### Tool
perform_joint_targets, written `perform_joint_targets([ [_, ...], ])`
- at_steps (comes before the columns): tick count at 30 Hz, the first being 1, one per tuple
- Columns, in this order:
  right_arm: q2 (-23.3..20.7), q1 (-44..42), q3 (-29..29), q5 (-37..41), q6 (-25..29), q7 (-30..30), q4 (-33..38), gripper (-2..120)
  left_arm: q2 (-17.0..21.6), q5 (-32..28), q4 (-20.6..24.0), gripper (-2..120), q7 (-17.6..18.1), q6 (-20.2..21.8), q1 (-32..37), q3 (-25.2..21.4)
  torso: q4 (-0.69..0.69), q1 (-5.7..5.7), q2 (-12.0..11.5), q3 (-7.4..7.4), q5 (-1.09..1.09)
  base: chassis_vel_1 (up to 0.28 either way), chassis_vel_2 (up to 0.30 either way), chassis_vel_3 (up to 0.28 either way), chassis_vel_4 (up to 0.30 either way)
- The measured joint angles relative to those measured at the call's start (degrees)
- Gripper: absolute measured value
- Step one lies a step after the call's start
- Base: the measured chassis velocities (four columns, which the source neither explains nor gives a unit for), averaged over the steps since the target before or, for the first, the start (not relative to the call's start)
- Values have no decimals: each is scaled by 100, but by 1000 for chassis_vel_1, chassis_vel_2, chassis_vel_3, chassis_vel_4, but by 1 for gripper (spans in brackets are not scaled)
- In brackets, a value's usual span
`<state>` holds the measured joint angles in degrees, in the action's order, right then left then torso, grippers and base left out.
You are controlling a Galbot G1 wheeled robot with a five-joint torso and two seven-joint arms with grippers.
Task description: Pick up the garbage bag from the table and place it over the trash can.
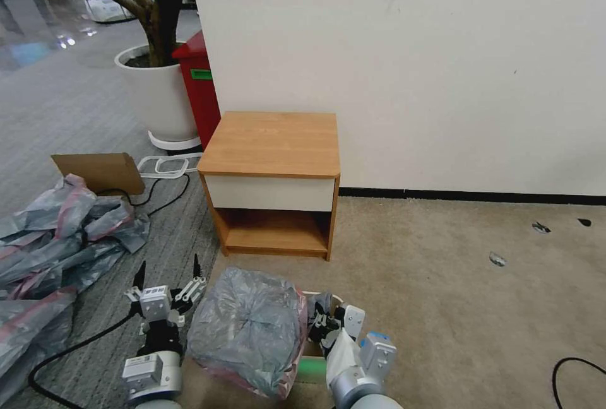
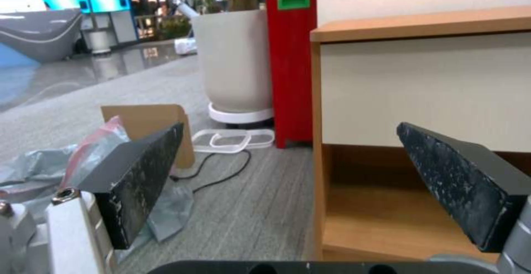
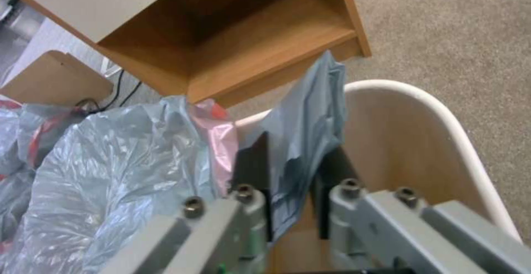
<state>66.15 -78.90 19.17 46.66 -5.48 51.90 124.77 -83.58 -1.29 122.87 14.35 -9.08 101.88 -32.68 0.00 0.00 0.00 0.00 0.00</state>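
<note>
The garbage bag [image 1: 246,327], grey and crinkled with a pink edge, lies draped over the cream-white trash can [image 1: 314,295] just in front of me. My right gripper [image 1: 322,322] is at the can's right side, shut on a grey fold of the bag [image 3: 301,133] above the can's rim [image 3: 442,112]. My left gripper [image 1: 168,273] hovers to the left of the bag, fingers spread open with nothing between them [image 2: 290,141]. The table [image 1: 271,141] stands behind the can against the wall, its top bare.
A heap of similar grey-pink bags [image 1: 50,251] covers the floor on the left, with a cardboard piece [image 1: 101,169] and a black cable [image 1: 63,352] nearby. A red bin [image 1: 199,87] and white plant pot [image 1: 158,93] stand behind the table. Beige carpet lies open to the right.
</note>
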Motion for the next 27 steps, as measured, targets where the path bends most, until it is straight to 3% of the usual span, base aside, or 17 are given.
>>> perform_joint_targets([
  [4,-108,21,-16,-26,-117,-132,-14,36,8,4,-2,97,-3,-1,-1,-1,0,0,0,0,0,0,0,0,0],
  [13,-264,68,-44,-121,-327,-159,-2,65,12,15,1,97,-5,0,-19,1,0,0,0,0,0,0,0,0,0],
  [17,-341,64,-47,-208,-379,-159,8,83,25,15,1,97,-6,2,-27,1,0,0,0,0,1,0,0,0,0],
  [19,-348,62,-49,-214,-391,-158,12,83,26,15,1,97,-6,2,-26,2,0,0,0,0,1,0,0,0,0],
  [21,-399,45,-61,-264,-442,-155,56,96,44,15,-1,97,-10,9,-12,15,0,0,0,0,1,0,0,0,0],
  [27,-455,20,-114,-318,-471,-154,131,100,121,-6,5,97,-20,46,10,24,0,0,0,0,0,0,0,0,0],
])
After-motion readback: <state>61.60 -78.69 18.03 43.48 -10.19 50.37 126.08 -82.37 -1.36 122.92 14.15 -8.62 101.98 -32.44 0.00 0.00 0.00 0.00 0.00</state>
